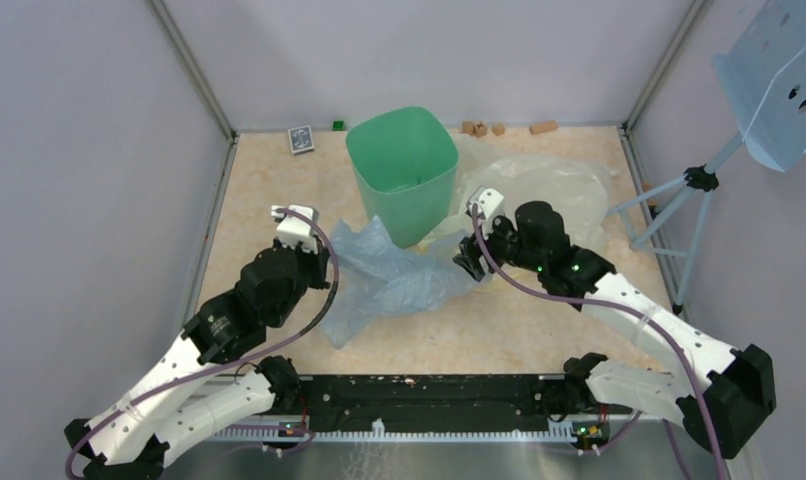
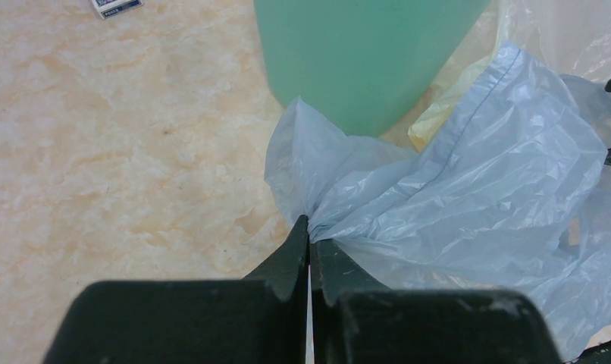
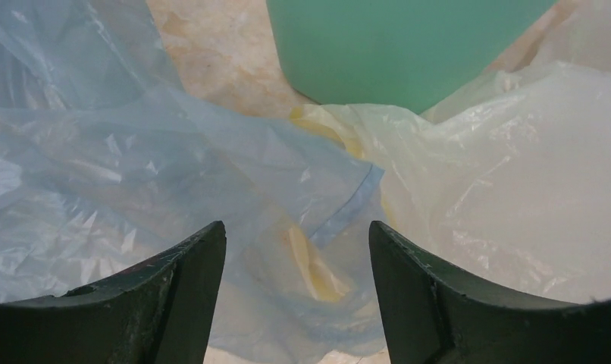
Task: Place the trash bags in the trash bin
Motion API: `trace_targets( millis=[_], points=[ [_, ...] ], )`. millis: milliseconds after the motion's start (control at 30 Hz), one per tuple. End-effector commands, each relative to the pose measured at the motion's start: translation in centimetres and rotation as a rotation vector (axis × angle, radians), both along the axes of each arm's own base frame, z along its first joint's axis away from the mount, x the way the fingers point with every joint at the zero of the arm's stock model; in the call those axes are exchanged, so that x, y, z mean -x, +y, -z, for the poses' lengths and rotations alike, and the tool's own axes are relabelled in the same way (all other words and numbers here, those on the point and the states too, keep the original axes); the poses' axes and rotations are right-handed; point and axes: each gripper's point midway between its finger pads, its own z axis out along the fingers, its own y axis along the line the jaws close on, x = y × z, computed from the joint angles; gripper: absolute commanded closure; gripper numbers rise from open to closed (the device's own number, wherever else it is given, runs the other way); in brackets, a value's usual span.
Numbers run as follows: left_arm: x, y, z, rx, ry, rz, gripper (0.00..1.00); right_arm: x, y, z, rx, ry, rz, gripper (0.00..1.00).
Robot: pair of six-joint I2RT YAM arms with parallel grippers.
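Jaws, mine: left gripper (image 2: pixel 310 231) clamped on an edge of the pale blue trash bag (image 2: pixel 469 189), right gripper (image 3: pixel 297 231) apart over it; bag on table (image 1: pixel 269 185) beside mint-green trash bin (image 1: pixel 409 220), nothing binned yet.

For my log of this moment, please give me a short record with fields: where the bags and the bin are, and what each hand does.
blue bag: crumpled on the table, in front of the bin, not inside it
bin: upright, mouth open, behind the blue bag
cream-yellow bag: on the table right of the bin, its near edge meeting the blue bag
left hand: shut on the blue bag's left edge
right hand: open, above where the two bags meet
task state: bag not yet in the bin
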Motion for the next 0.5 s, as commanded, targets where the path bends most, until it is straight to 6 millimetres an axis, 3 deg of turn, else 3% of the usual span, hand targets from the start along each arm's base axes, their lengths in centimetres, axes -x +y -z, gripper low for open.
trace_targets(
  millis=[0,167,267,367,467],
  points=[
    [-0.1,-0.4,-1.7,0.036,-0.051,0.023,1.00,-1.1,2.0,-3.6,-0.020,-0.099,-0.099,0.30],
    [-0.1,-0.6,-1.7,0.034,-0.053,0.036,1.00,-1.7,3.5,-5.5,-0.085,-0.181,-0.149,0.27],
    [-0.2,-0.8,-1.9,0.034,-0.056,0.042,1.00,-1.0,4.6,-5.4,-0.082,-0.176,-0.241,0.29],
    [-0.2,-0.7,-2.4,0.035,-0.065,0.038,1.00,0.2,5.8,-3.9,-0.054,-0.093,-0.354,0.36],
    [-0.5,-0.5,-2.5,0.035,-0.067,0.017,1.00,1.0,6.2,-3.6,-0.061,-0.054,-0.404,0.55]
  ],
)
